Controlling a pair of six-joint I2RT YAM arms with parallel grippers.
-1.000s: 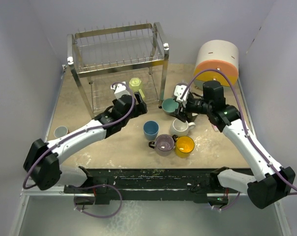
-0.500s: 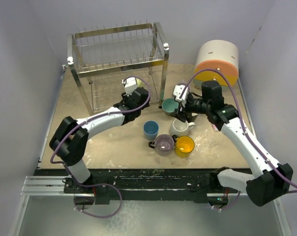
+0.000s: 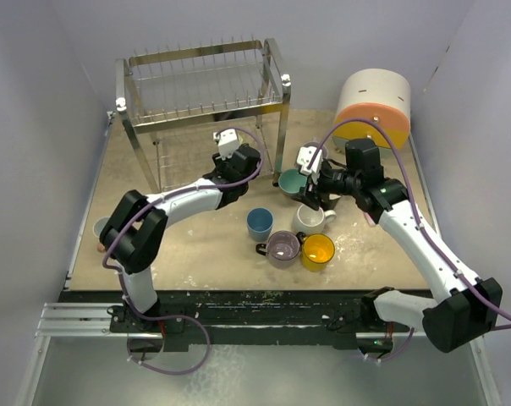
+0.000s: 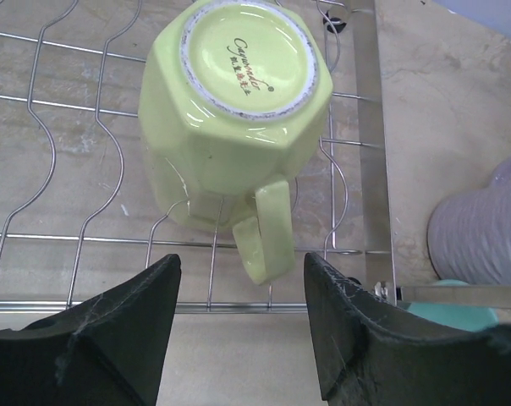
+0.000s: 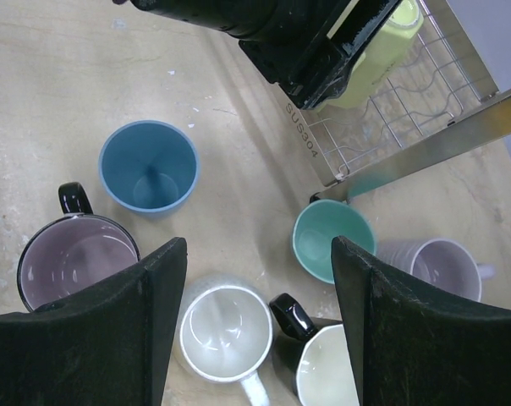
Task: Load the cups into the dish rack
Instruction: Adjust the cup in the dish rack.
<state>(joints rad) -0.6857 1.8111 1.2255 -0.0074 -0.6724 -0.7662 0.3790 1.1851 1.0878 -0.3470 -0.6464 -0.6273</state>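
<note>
Left end effector (image 4: 240,272) gapes by a green mug (image 4: 234,127) (upturned on the rack (image 4: 370,135)); right end effector (image 5: 257,247) gapes too.

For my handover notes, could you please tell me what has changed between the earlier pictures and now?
The left gripper moved forward and down to the dish rack's lower shelf, and now stands open: the green cup rests upside down on the wires, let go. The right gripper, open over the loose cups, and those cups stayed put.
</note>
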